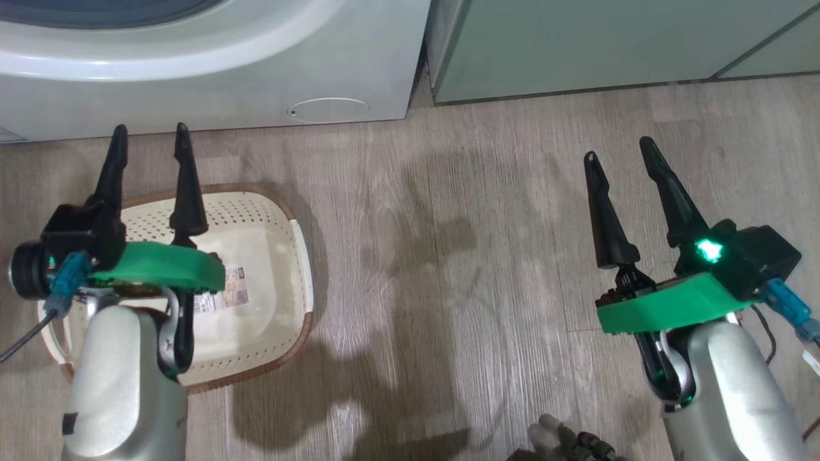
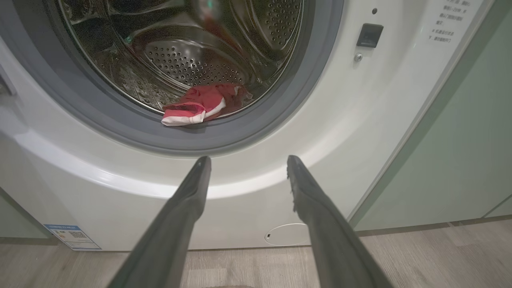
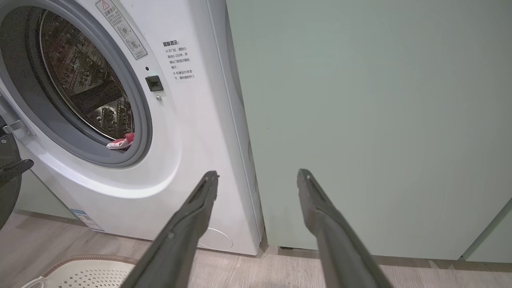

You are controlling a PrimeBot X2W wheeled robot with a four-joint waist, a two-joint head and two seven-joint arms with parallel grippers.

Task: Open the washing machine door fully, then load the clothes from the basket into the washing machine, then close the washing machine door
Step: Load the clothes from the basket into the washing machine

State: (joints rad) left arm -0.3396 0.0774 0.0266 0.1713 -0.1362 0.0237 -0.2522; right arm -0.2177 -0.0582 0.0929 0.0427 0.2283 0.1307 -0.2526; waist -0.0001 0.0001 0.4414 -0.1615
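The washing machine (image 2: pixel 360 120) stands open, its steel drum bare to view. The clothes (image 2: pixel 196 106), red and white fabric, lie at the drum's front lip against the grey gasket; the right wrist view shows the clothes (image 3: pixel 122 143) too. A slice of the washing machine door (image 3: pixel 6 188), black-rimmed, hangs swung out at the left by its metal hinge. The basket (image 1: pixel 256 307) sits on the floor before the machine, with just its label inside. My left gripper (image 1: pixel 150 137) hovers over the basket, open and holding nothing. My right gripper (image 1: pixel 618 150) is open over bare floor.
Pale green cabinets (image 3: pixel 360 120) stand right beside the machine. A small round flap (image 2: pixel 288 234) and a blue sticker (image 2: pixel 72 236) mark the machine's lower front. Wood-look floor (image 1: pixel 448 256) stretches between the arms. A dark and pale shape (image 1: pixel 567 443) pokes in at the bottom edge.
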